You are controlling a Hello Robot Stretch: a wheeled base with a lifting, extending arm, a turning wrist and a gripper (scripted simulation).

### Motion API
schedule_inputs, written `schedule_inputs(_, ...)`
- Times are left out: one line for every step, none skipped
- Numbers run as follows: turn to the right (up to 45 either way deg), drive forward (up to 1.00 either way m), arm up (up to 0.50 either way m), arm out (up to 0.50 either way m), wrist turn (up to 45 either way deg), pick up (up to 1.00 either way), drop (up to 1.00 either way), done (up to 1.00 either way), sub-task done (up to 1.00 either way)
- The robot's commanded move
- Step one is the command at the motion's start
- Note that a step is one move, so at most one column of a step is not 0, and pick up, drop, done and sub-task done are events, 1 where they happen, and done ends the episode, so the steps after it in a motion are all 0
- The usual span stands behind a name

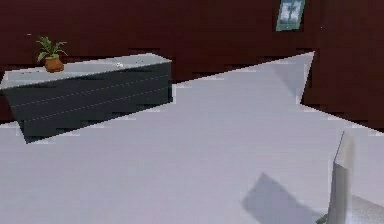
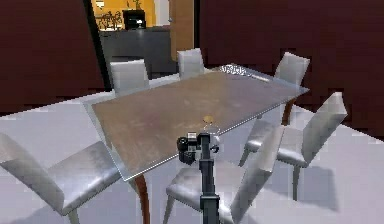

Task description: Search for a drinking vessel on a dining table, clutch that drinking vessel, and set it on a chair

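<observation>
Closest in the arm side view: dark square bar of my arm (image 2: pixel 207 195), rising from the bottom edge over a grey padded chair (image 2: pixel 235 180) at the table's near side. At the bar's far end my gripper (image 2: pixel 189 148) sits at the near edge of the brown-topped rectangular dining table (image 2: pixel 160 105). Fingers: can't tell how wide they stand, nor whether they have hold of anything. One small tan blob (image 2: pixel 208 121) lies on the tabletop just beyond the gripper, slightly right. It is too small to confirm as the drinking vessel, and I can't say whether it touches the gripper. Same grey chairs around the table: near-left chair (image 2: pixel 55 172), right-side chair (image 2: pixel 312 128), far-right chair (image 2: pixel 291 68), far-left chair (image 2: pixel 130 75), far-middle chair (image 2: pixel 192 62). Behind those, a doorway (image 2: pixel 130 30) in the dark red wall gives onto a lit room with a dark counter (image 2: pixel 140 48). Forward view: long dark grey sideboard (image 1: pixel 90 95) at far left, green potted plant in an orange pot (image 1: pixel 51 54) on its left end, framed green picture (image 1: pixel 291 14) on the wall upper right, pale grey chair back (image 1: pixel 342 185) at the near right edge.
</observation>
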Motion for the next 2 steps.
schedule_inputs(0.0,0.00,0.00,0.00,0.0,0.00,1.00,0.00,0.00)
schedule_inputs(0.0,0.00,0.10,0.00,0.0,0.00,0.00,0.00,0.00)
